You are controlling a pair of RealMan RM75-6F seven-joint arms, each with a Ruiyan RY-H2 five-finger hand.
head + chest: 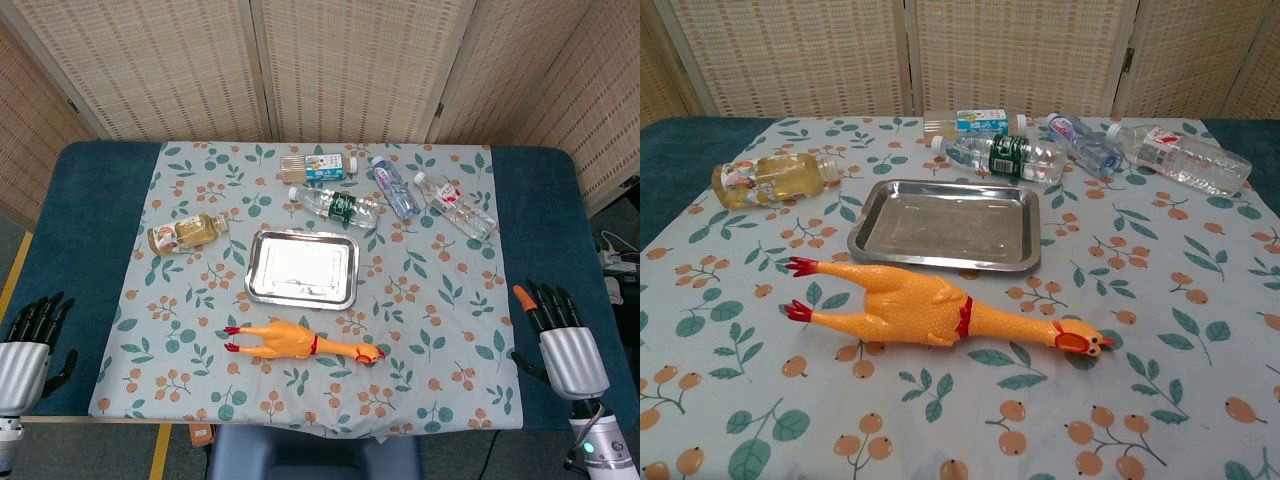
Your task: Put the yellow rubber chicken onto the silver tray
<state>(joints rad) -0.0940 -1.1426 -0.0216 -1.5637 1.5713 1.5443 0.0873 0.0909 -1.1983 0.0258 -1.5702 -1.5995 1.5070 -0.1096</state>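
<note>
The chicken (303,344) lies on the table (90,200) just in front of the tray (302,268); left robot hand (30,345) and right robot hand (560,335) rest spread, holding nothing

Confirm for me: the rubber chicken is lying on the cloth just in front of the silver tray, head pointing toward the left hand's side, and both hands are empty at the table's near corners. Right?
Not quite. The rubber chicken does lie in front of the silver tray, but its head points toward the right hand; its red feet face the left hand. The chest view shows it. Both hands are empty.
</note>
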